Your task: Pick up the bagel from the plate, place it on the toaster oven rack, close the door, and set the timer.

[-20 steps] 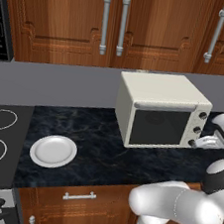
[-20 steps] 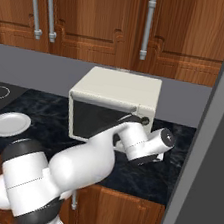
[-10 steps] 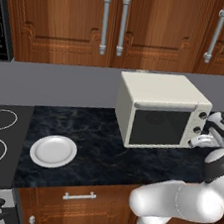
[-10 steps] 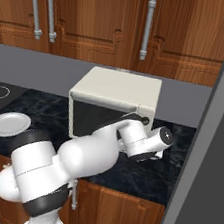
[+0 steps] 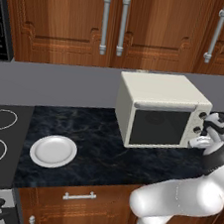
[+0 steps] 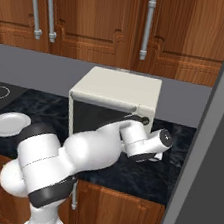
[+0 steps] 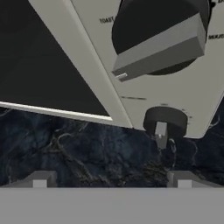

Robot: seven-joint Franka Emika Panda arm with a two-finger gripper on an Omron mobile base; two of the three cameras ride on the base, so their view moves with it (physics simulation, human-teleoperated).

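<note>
Door shut; centre the released gripper (jaws wide) over the timer knob, then clench and rotate.

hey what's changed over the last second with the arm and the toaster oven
The arm's hand has edged in closer to the knobs on the toaster oven's right side; the gripper is open in front of them and holds nothing. The door stays shut, and the plate sits bare in the same spot on the counter.
</note>
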